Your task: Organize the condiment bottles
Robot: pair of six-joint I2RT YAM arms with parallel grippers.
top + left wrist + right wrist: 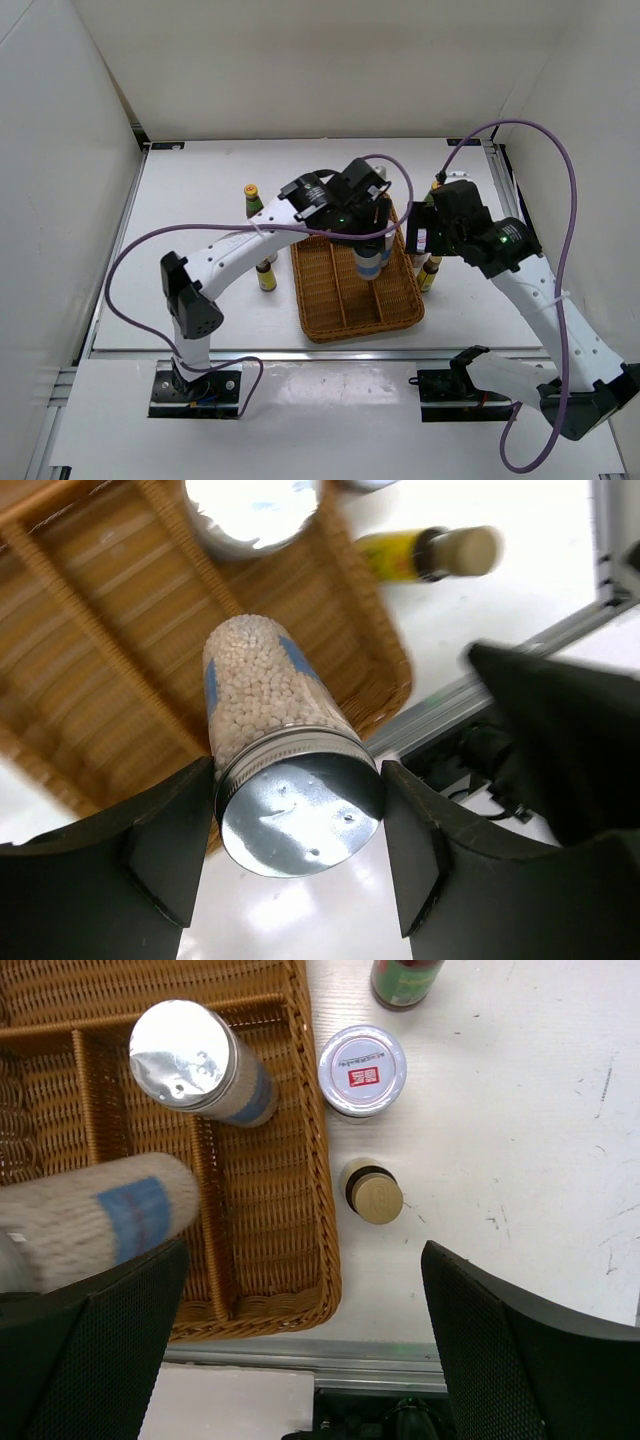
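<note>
Left fingers (165, 855) clamp the silver-topped cylinder (262, 685) right at its metal cap, one finger each side. Its base points away from them toward the wicker tray (90, 630); can't tell if it touches. It looks rigid, a clear wall packed with white granules, so probably moderate weight, smooth and slip-prone. Better hold is the straight wall below the cap. Second cylinder (186, 1048) stands in a tray compartment. Right fingers (105, 1360) are spread wide and empty, small brown bottle (373, 1194) on the surface ahead of their gap.
</note>
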